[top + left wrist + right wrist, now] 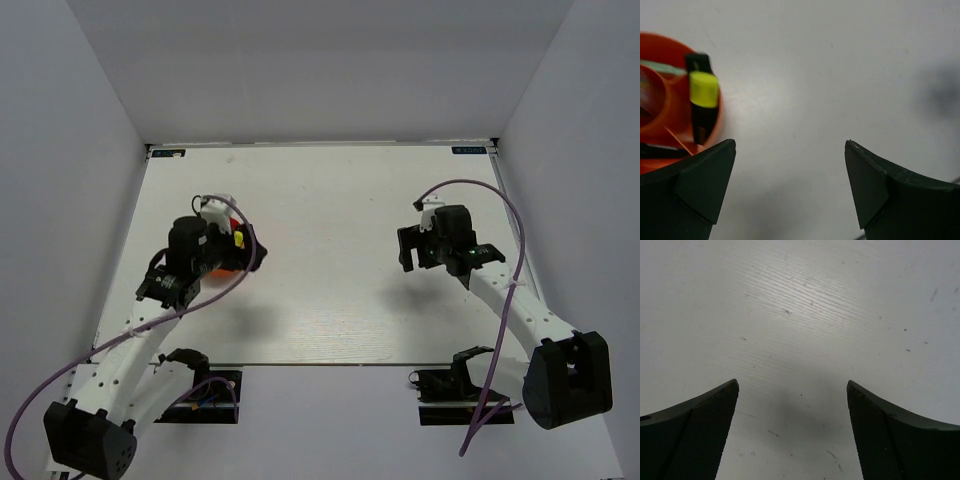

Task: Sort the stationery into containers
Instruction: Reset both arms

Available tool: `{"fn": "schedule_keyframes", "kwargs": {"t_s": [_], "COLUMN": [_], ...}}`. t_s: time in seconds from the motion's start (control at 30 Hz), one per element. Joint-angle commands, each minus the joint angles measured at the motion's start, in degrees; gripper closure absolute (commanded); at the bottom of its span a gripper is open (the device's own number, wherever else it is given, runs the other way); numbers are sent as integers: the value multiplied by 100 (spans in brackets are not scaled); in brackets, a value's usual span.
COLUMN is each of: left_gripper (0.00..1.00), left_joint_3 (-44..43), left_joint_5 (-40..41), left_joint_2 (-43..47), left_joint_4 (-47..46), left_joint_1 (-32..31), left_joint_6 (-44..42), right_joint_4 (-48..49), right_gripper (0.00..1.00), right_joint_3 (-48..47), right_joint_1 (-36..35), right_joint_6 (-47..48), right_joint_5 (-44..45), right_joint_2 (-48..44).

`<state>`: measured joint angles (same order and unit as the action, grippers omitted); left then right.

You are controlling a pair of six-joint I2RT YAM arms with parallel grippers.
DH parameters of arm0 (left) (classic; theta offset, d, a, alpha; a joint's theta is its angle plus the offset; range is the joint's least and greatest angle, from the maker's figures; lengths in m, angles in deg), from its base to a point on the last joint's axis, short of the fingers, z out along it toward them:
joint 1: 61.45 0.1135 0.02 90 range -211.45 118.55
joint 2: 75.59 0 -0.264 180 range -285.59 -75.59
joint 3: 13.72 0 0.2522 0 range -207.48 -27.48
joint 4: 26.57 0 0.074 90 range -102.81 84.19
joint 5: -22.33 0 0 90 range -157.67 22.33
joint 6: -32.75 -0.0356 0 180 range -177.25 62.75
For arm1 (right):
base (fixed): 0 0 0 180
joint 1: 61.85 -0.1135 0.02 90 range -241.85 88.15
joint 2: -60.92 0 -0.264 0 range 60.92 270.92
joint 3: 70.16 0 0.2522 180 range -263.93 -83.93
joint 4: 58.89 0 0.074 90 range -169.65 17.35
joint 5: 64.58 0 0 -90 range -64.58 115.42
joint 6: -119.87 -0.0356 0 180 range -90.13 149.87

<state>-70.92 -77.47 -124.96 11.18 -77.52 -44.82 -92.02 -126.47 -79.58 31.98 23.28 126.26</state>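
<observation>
The round red-orange pot sits at the left of the left wrist view; in the top view it is mostly hidden under my left arm. A yellow-capped black highlighter stands in it against the rim, its cap also showing from above. A green piece and a black piece lie inside, blurred. My left gripper is open and empty, just right of the pot. My right gripper is open and empty over bare table at the right. No other stationery shows.
The white table is walled by grey panels at the back and both sides. Purple cables loop off both arms. The arm bases stand at the near edge.
</observation>
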Motion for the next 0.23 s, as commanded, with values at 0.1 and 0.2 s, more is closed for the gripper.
{"fn": "schedule_keyframes", "kwargs": {"t_s": [0.1, 0.2], "left_gripper": [0, 0], "left_joint_3": [739, 995], "left_joint_5": [-418, -382], "left_joint_2": [760, 971], "left_joint_4": [616, 529], "left_joint_1": [-264, -273], "left_joint_6": [-302, -293], "right_joint_4": [426, 452], "right_gripper": [10, 10], "right_joint_3": [-123, -62], "right_joint_1": [7, 24], "right_joint_6": [-475, -369], "right_joint_5": [776, 618], "right_joint_2": [-101, -197]}}
